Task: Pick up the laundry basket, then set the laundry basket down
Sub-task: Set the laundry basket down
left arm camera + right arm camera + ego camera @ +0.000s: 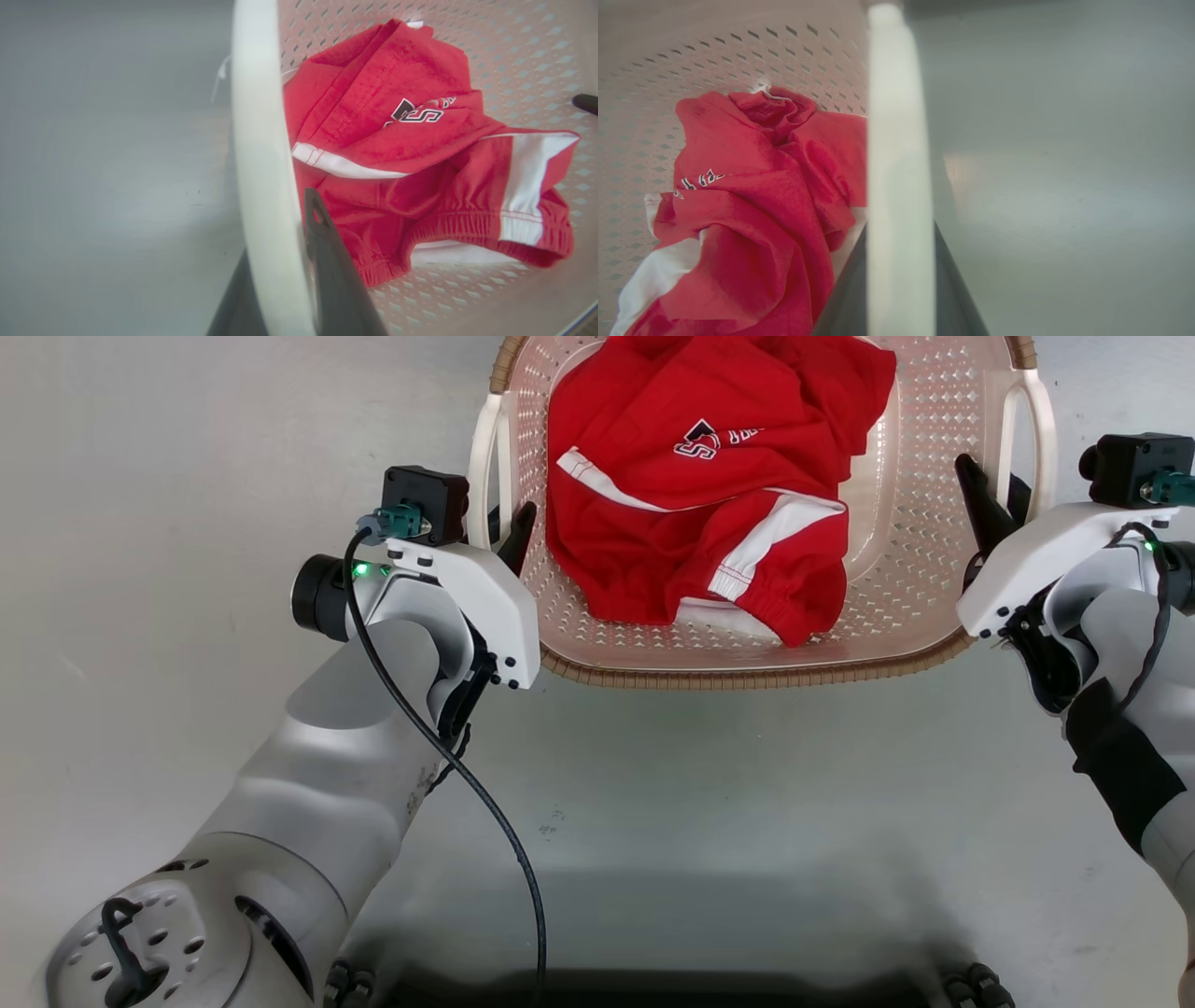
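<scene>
Pink-cream plastic laundry basket sits at the top centre of the head view, between the two arms, over a grey floor. It carries a crumpled red garment with white stripes, bunched toward the robot's left half of the basket.

Left gripper: narrow, clamped on the left white handle. In the left wrist view the handle runs up between the two dark fingers, both pressed against it.

Right gripper: likewise narrow, closed on the right white handle. In the right wrist view a finger lies tight on each side of the white bar.

Reasoning on the hold: one grip per side handle keeps the basket level and shares the load, so the loose cloth should not tip out. Each grip is low on the handle's near end, where the loop is stiffest.

Cannot tell whether the base is touching the floor or raised; a soft shadow lies under the near rim.

Judgement: grasp complete, basket in the set-down or release stage. Risk: uneven arm heights would tilt it and twist the thin handles.
</scene>
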Tool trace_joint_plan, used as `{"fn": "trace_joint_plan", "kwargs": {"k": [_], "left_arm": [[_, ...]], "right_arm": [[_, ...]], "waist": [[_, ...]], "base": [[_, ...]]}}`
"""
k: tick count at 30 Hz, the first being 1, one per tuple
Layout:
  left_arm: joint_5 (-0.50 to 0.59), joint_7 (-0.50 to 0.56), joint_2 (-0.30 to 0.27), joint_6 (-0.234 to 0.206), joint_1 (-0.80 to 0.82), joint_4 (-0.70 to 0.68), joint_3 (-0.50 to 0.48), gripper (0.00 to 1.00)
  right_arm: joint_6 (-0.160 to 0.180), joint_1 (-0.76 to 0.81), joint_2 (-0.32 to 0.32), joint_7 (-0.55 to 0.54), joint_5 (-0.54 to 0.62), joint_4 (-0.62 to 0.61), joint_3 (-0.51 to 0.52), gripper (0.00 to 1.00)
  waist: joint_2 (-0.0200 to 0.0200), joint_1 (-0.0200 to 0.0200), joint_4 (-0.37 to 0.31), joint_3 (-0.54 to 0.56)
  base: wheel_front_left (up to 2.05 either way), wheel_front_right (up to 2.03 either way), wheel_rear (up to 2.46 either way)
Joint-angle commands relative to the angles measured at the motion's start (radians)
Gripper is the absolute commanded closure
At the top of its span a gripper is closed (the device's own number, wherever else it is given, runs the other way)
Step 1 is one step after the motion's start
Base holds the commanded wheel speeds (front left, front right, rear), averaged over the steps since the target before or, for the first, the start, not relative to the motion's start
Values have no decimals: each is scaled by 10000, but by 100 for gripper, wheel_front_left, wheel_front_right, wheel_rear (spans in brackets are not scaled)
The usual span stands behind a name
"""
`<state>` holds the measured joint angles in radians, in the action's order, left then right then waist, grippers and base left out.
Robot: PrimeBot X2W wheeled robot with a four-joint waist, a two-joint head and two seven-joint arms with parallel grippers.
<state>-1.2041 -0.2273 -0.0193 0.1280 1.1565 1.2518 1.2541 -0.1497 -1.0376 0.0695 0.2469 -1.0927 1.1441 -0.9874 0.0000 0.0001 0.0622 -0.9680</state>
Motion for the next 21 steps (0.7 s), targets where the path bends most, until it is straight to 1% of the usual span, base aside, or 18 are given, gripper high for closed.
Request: {"fn": "trace_joint_plan", "kwargs": {"k": [1, 10, 11, 12, 17, 21], "left_arm": [[175, -159, -969, 19, 19, 385, -55, 100], [134, -229, -956, 24, -6, 387, -106, 100], [120, -226, -953, 24, 1, 388, -115, 54], [84, -241, -941, 24, 26, 388, -164, 0], [71, -291, -854, 25, 101, 351, -231, 0], [120, -319, -802, 26, 93, 307, -222, 0]], "right_arm": [[190, 666, 1162, 148, 216, 391, 205, 100], [190, 929, 1184, 148, 950, -3, 1089, 100], [190, 959, 1183, 148, 986, -111, 1192, 75], [190, 990, 1186, 148, 1042, -262, 1263, 0], [190, 1268, 1209, 148, 1058, -1067, 1161, 0], [190, 1445, 1338, 149, 849, -1757, 774, 0]], "waist": [[0, -1, -19, -46], [0, -1, 18, -176], [0, -1, 22, -192], [0, -1, 26, -216], [0, -1, 57, -285], [0, -1, 57, -286]], "base": [[0, 0, 0], [0, 0, 0], [0, 0, 0], [0, 0, 0], [0, 0, 0], [0, 0, 0]]}}
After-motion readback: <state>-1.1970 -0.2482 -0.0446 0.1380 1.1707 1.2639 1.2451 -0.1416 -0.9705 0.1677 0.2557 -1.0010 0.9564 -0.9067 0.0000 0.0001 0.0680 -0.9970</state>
